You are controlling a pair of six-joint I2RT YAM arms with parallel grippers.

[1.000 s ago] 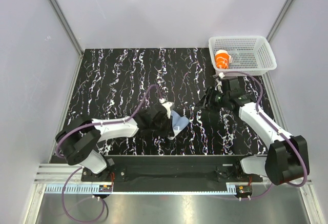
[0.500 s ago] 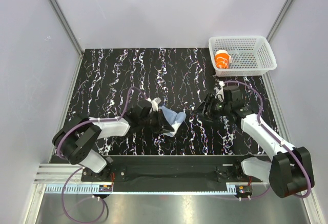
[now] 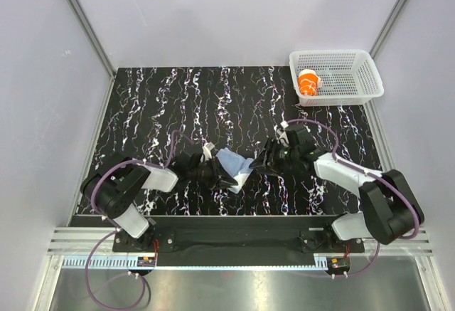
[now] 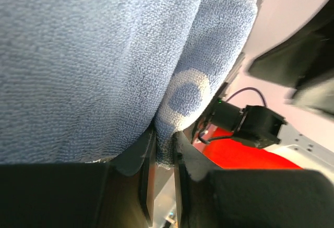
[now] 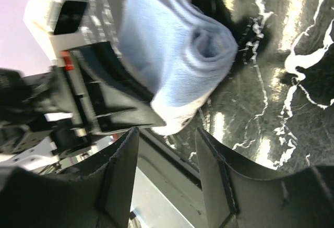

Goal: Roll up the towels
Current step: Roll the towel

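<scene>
The pale blue-grey terry towel [image 3: 234, 163] lies mid-table, near side. The left gripper [image 3: 217, 174] is clamped on its left edge, and the right gripper [image 3: 260, 161] is just right of it, jaws apart. The bright orange towel [image 3: 308, 82] sits rolled in the white plastic mesh basket [image 3: 366, 76], far right.

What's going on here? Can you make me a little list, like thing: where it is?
blue towel: partly rolled, between the two claws
orange towel: rolled up, lying inside the basket
basket: white mesh, at the far right corner of the black marbled table
left claw: shut on the blue towel's edge
right claw: open, facing the blue towel's rolled end, not gripping it
</scene>
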